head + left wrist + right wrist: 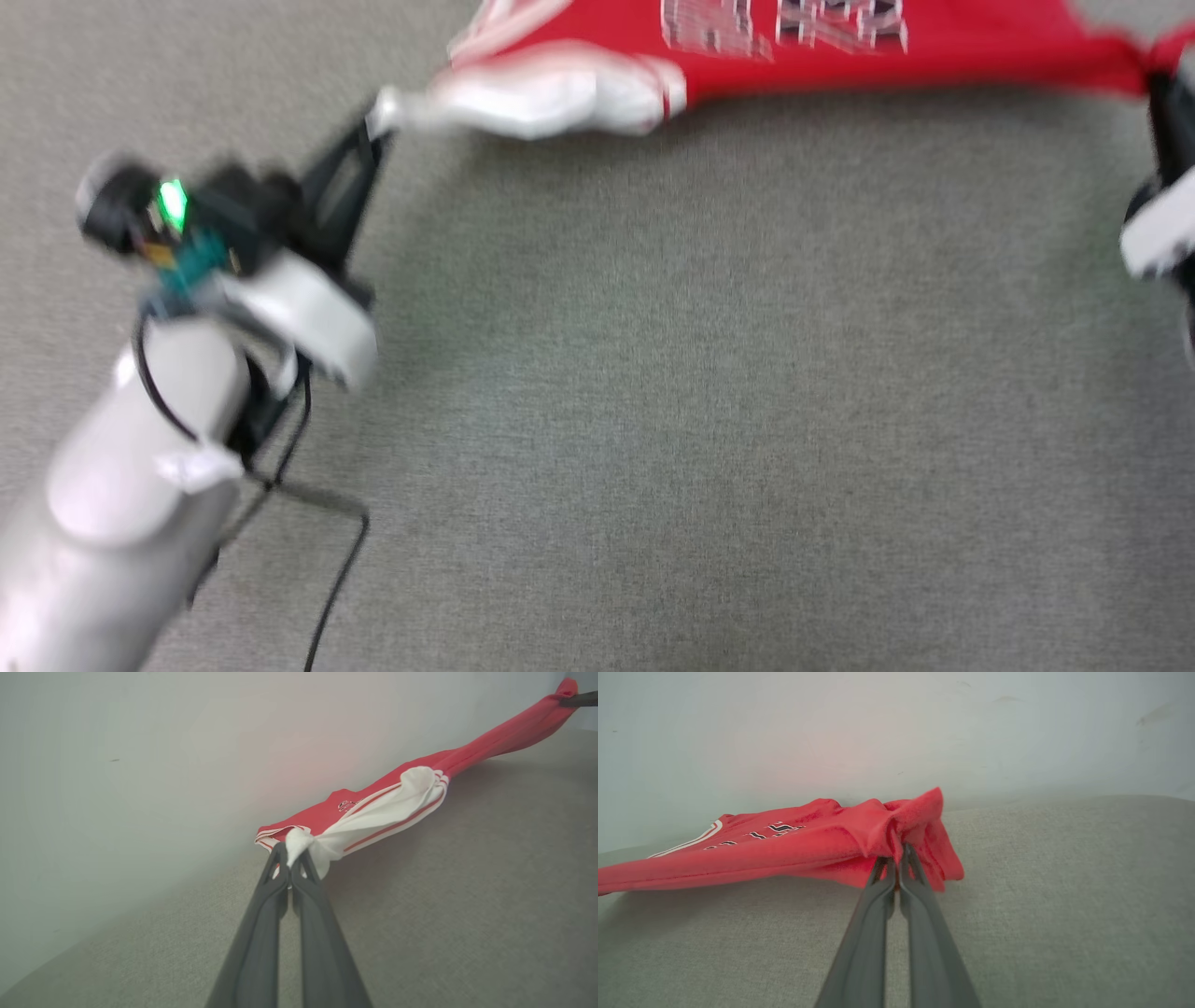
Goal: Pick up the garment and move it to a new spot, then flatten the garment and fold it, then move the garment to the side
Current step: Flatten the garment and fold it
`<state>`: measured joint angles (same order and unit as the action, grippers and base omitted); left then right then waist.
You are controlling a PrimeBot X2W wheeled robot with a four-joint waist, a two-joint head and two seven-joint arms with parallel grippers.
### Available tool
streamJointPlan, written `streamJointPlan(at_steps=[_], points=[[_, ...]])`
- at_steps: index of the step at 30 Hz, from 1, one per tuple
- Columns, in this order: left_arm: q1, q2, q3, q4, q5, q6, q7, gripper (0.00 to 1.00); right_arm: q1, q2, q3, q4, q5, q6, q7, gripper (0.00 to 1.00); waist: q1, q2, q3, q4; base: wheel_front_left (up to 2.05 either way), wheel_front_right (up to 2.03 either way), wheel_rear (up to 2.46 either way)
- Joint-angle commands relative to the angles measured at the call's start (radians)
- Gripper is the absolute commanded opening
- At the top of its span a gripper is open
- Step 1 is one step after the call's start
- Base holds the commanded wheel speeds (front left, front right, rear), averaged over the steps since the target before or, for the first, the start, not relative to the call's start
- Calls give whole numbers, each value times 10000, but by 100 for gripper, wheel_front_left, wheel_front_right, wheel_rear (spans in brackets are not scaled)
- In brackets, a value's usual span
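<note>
1. Red cloth with a white sleeve: the garment (934, 56) hangs stretched between the two grippers, pulled into a taut band from one set of jaws to the other.
2. The left gripper (378, 117) has its jaws clamped together on the tip of the white sleeve (541, 98). In the left wrist view, the left gripper (292, 851) pinches a small knot of white cloth, and the sleeve (387, 807) with its red stripes fans out just beyond the fingertips.
3. From those jaws the garment (490, 742) runs away in a long red strip to the far dark tip of the other gripper.
4. The right gripper (1158, 84) has its jaws clamped on a red corner of the cloth. In the right wrist view, the right gripper (898, 851) bites into a bunched red fold right at the fingertips.
5. From those jaws the garment (784, 854) spreads away to one side, and the black white-edged lettering (777, 827) lies on its upper face, well away from the tips.
6. Below both sets of jaws lies a grey woven surface (700, 420); part of the garment appears to rest on it beyond the right jaws.
7. Beyond the jaws stands a pale wall (878, 718).
8. The head view is blurred.
</note>
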<state>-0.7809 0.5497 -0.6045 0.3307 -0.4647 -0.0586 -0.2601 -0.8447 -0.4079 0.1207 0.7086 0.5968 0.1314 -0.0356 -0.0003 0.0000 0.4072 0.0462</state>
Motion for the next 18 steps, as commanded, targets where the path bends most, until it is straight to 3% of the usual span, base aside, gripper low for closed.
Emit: streamJointPlan(at_steps=[1,11,18], points=[[483,86,-94,-172,-55,82,-18,0,408,-41,-5,-73,223,-16,-14,0,3,0,-590,68,0,0,0],[4082,1019,-513,-1970,-732,820,638,0,3070,-109,298,-709,1494,-16,1169,0,3,0,-1938,165,0,0,0],[5576,1500,-874,-2881,-1073,903,941,0,4575,-442,128,-1217,2134,-18,2167,0,3,0,-2733,236,0,0,0]])
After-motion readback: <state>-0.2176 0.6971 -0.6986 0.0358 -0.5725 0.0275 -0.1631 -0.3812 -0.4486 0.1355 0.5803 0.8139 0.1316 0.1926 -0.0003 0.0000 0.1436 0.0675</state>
